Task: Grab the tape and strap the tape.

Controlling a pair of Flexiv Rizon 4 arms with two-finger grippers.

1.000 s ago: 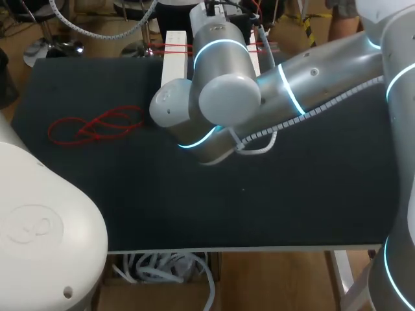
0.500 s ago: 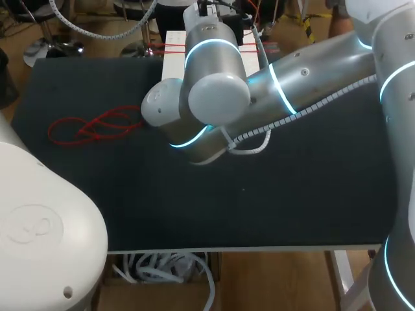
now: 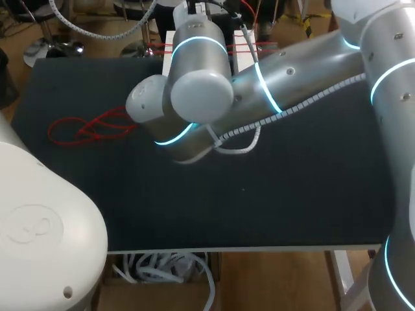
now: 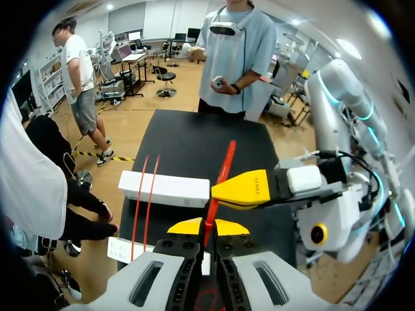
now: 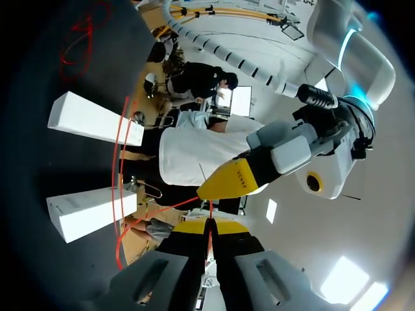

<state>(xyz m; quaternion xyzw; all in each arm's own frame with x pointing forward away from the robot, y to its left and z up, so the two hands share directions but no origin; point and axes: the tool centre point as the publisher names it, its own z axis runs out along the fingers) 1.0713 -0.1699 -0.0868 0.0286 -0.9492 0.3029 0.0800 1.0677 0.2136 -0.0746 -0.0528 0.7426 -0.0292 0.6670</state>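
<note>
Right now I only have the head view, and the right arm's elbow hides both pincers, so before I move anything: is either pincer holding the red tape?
Observer: Yes. In the left wrist view, the left pincer is shut on the red tape, which runs on ahead of it.
Operator: And the right one?
Observer: The right pincer is also shut on the tape. A thin strand leads from it toward the white blocks.
Operator: How close are the two pincers?
Observer: Close. The left wrist view shows the right pincer's yellow finger just ahead of the left pincer's tips, beside the tape.
</note>
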